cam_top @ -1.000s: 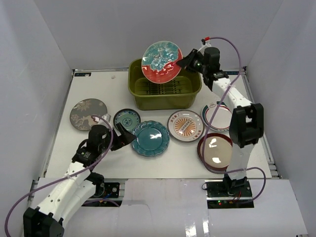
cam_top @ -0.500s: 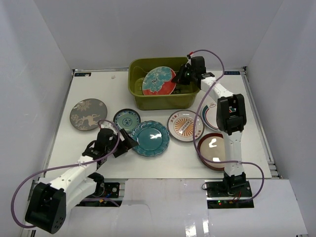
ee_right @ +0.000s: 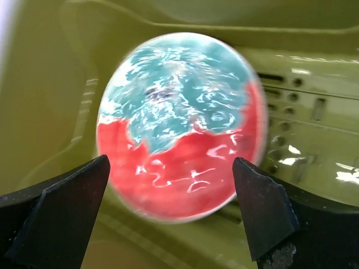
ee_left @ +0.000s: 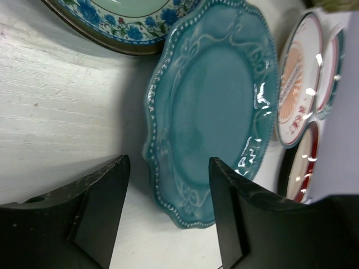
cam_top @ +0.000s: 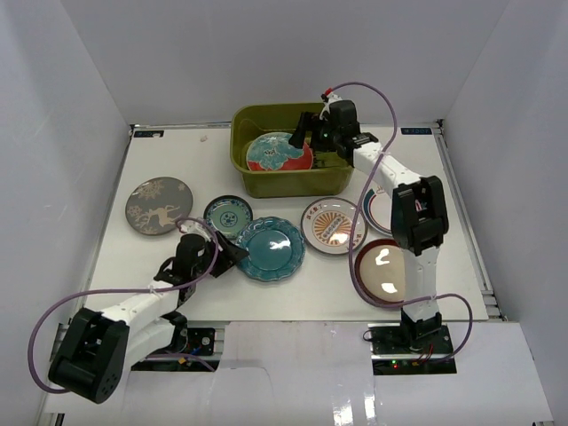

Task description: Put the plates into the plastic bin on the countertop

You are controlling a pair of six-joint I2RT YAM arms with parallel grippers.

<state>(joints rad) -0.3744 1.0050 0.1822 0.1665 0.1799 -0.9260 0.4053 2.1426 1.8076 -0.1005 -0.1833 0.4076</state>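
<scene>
The red-and-teal plate [cam_top: 277, 153] [ee_right: 179, 123] lies in the olive plastic bin [cam_top: 257, 182] [ee_right: 314, 78], blurred in the right wrist view. My right gripper [cam_top: 304, 135] [ee_right: 171, 213] hangs open just above it, touching nothing. On the white countertop [cam_top: 177, 266], my left gripper [cam_top: 235, 256] [ee_left: 168, 213] is open and low, with its fingers on either side of the near rim of the scalloped teal plate [cam_top: 271, 248] [ee_left: 219, 106], and daylight shows between them and the rim.
Other plates lie on the countertop: grey deer [cam_top: 159, 205], small teal-patterned [cam_top: 228, 215] [ee_left: 129, 17], orange sunburst [cam_top: 333, 224] [ee_left: 297, 78], green-rimmed white [cam_top: 383, 209], dark red-rimmed [cam_top: 386, 271] [ee_left: 300, 168]. Grey-white walls enclose the countertop.
The right gripper lowered the red-and-teal plate into the bin and opened, letting it go. The left gripper moved down to the scalloped plate's rim, its jaws narrowing somewhat.
</scene>
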